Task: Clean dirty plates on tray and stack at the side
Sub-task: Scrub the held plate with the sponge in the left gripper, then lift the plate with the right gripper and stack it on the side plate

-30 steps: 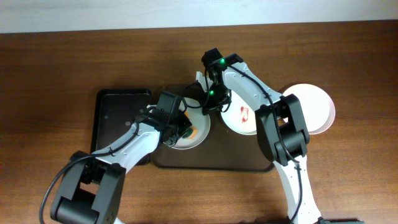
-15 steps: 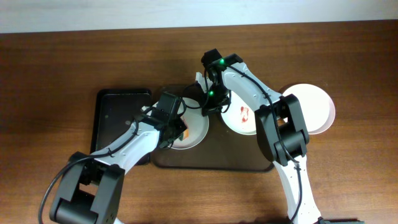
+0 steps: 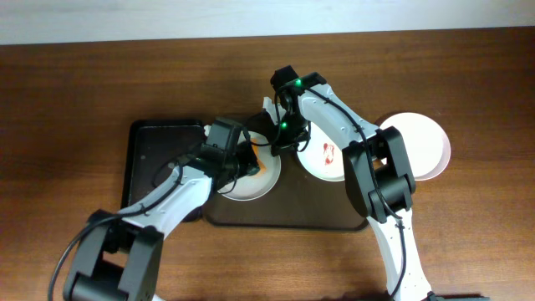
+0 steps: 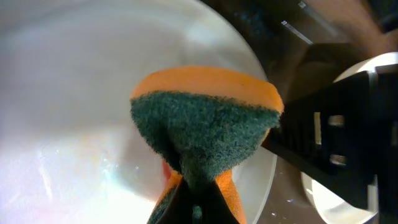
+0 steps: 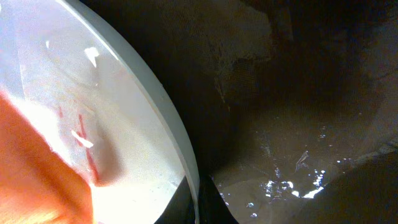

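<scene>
Pinches a sponge [image 4: 205, 124] in the left gripper [image 3: 247, 160], closed tight on its folded lower edge, green scouring face turned toward the wrist camera. Holds that sponge against the plate [image 3: 249, 184] at centre frame in the overhead view. Has swept it within the last second from the plate's lower right, across to the lower left, then up to the upper right near the rim. Indicates a scrubbing stroke in progress rather than a finished wipe. Shows faint red streaks [image 5: 84, 146] remaining on the white surface in the right wrist view, beside the orange edge of the sponge. Clamps the same plate's upper-right rim in the right gripper [image 3: 282, 144], closed on that rim and unmoved over the same second, probably to steady the plate against the stroke. Puts the plate directly beneath the left gripper, touching the sponge, in the left half of the tray [image 3: 284, 213]. Leaves a second plate [image 3: 328, 155], red-smeared and not yet cleaned, just right of the right gripper on the same tray. Keeps a third plate [image 3: 422, 146], plain white, on the table [image 3: 84, 84] at right of frame, off the tray, judged to be the start of the stack. Shows a black tray [image 3: 159, 155] at left, partly under the left arm.
</scene>
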`<state>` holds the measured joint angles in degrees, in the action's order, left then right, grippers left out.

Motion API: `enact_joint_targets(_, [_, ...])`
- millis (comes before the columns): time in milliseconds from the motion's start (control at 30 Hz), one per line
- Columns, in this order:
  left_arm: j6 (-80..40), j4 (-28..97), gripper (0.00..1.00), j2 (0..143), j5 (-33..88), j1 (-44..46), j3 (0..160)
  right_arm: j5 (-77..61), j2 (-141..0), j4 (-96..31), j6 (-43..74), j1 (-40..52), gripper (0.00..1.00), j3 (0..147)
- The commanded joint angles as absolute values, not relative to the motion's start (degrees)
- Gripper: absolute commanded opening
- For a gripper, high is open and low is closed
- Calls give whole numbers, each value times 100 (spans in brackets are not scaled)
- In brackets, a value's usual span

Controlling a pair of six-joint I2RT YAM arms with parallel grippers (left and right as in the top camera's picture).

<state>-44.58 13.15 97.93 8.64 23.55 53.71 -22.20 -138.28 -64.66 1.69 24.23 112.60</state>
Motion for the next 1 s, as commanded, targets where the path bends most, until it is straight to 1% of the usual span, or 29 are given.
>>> enact_joint_targets(0, [-4449,1057,0,10173,1260,2327,5339,-1883,-13924,-6490,242,2447,4,11104])
enact_joint_targets(133, [-4445,1020,0,10392,1201,2324,5339,-1883,-13924,-6490,242,2447,4,11104])
enact_joint_targets(300, [-4447,1721,0,10407,408,2224,5339,-1883,-13924,-6506,242,2447,4,11104])
enact_joint_targets(400, [-4429,1986,0,10287,340,1992,5339,-1883,-13924,-6510,239,2447,4,11104])
enact_joint_targets(533, [-3850,2152,0,9839,370,1863,5341,-1883,-13924,-6510,239,2447,4,11104])
enact_joint_targets(633, [-3157,2379,0,9216,902,1863,5341,-1883,-13924,-6517,242,2447,4,11104])
enact_joint_targets(733, [-2600,2709,0,8510,917,1756,5341,-1883,-13922,-6632,239,2445,4,11161])
enact_joint_targets(833, [-2241,2985,0,8060,631,1516,5341,-1881,-13815,-6781,239,2436,4,11286])
enact_joint_targets(967, [-1957,3450,0,7915,259,849,5339,-1417,-13235,-6860,250,2436,4,11284])
